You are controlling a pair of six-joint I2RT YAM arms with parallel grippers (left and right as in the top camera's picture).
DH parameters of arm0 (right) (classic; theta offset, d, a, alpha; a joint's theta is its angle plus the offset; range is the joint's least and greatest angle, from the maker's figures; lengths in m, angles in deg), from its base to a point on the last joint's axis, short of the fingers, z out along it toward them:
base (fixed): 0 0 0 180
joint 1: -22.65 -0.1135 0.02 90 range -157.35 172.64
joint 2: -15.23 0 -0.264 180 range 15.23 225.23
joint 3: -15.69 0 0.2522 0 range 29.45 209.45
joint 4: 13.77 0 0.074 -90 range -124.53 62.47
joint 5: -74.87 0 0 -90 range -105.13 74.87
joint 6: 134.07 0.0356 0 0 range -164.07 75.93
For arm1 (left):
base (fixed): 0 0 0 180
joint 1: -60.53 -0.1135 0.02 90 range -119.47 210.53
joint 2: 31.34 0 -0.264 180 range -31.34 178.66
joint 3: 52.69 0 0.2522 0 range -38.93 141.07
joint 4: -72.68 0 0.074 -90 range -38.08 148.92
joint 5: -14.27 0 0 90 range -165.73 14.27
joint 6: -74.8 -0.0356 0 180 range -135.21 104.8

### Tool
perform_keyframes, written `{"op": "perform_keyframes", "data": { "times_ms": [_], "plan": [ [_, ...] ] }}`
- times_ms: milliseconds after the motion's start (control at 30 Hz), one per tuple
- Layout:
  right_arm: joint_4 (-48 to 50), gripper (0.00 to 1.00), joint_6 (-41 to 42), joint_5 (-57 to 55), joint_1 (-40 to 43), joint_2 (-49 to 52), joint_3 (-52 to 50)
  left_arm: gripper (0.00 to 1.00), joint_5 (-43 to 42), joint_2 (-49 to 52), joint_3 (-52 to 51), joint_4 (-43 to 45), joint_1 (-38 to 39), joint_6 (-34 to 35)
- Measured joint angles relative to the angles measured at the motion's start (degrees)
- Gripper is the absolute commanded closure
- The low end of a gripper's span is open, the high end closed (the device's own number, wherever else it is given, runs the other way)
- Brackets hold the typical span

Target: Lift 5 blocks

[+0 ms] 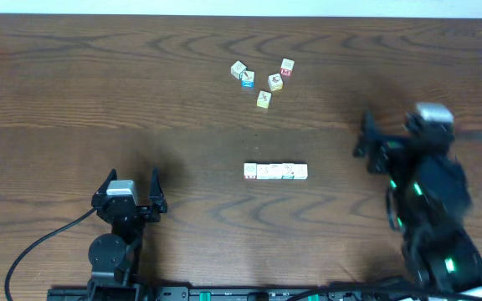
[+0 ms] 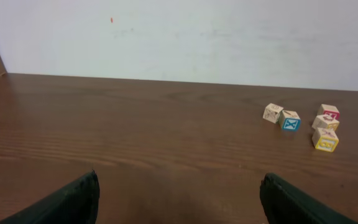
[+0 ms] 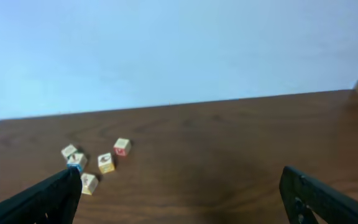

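At the middle of the wooden table [image 1: 74, 84] the five blocks [image 1: 275, 171] lie in a straight row, side touching side. Farther back sits a loose cluster of other cubes [image 1: 275, 81], among them a blue-faced cube [image 1: 248, 80] and a red-faced cube [image 1: 287, 68], well apart from the row. The left gripper [image 1: 130, 191] and the blurred right gripper [image 1: 363, 138] flank the row, well clear of it, each with fingers spread wide and empty.

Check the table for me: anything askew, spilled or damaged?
Nothing looks damaged. The row of cream-white wooden cubes lies straight; only the loose cluster of small printed cubes beyond it sits scattered at mixed angles.
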State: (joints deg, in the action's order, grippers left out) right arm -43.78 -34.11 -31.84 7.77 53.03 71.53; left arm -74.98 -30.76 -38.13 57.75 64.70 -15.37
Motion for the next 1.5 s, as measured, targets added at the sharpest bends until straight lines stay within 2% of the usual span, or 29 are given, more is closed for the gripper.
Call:
{"op": "perform_keyframes", "data": {
  "times_ms": [100,333,567,800,1100,1500],
  "plan": [
    [3.17,0.01,-0.98,3.3,3.89,-9.05,-6.19,0.17,-0.02,0.0,0.0,-0.02,0.0,0.02],
    [17.25,0.01,-4.81,9.38,9.77,-26.34,-20.52,0.17,-0.02,0.0,0.02,-0.04,0.0,0.15],
    [17.35,0.01,-6.36,13.84,14.88,-36.0,-31.45,0.17,-0.17,0.02,0.02,-0.07,0.0,0.17],
    [17.29,0.01,-6.6,15.28,16.11,-36.96,-36.63,0.17,-0.22,0.0,0.04,-0.09,0.0,0.17],
    [11.3,0.01,-6.78,15.52,16.11,-37.11,-41.18,0.17,-0.22,0.0,0.04,-0.09,0.0,0.17],
    [11.43,0.01,-7.65,15.78,17.27,-37.13,-41.27,0.17,-0.24,0.02,0.04,-0.09,0.0,0.17]
  ]
}}
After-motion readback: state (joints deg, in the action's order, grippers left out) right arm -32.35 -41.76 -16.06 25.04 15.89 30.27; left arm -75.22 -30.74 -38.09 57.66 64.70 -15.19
